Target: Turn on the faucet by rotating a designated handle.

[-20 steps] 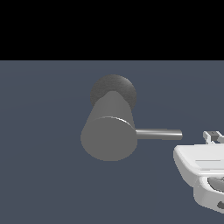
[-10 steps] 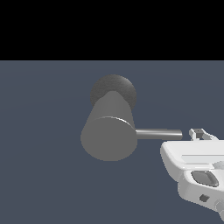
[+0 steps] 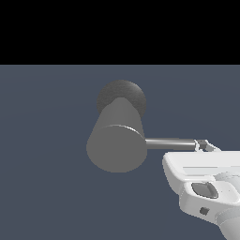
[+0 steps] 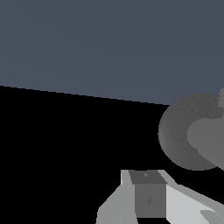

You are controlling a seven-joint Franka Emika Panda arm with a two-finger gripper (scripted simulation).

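The faucet (image 3: 116, 140) is a thick matte grey cylinder with its flat round end facing the exterior view, on a darker round base (image 3: 122, 96). The handle (image 3: 169, 143), a thin shiny rod, sticks out level toward the exterior view's right. My white gripper (image 3: 206, 146) sits low on the exterior view's right, its small fingertips right at the rod's free end. In the wrist view the fingers (image 4: 148, 199) stand together with no gap, holding nothing. The faucet's base (image 4: 183, 135) also shows there; the handle is out of that view.
A flat blue-grey floor (image 3: 47, 164) spreads around the faucet. Beyond its far edge everything is black. My white hand body (image 3: 206, 183) fills the lower corner on the exterior view's right.
My gripper has moved toward the exterior view's left and now reaches the free end of the handle. The handle and faucet have not visibly turned.
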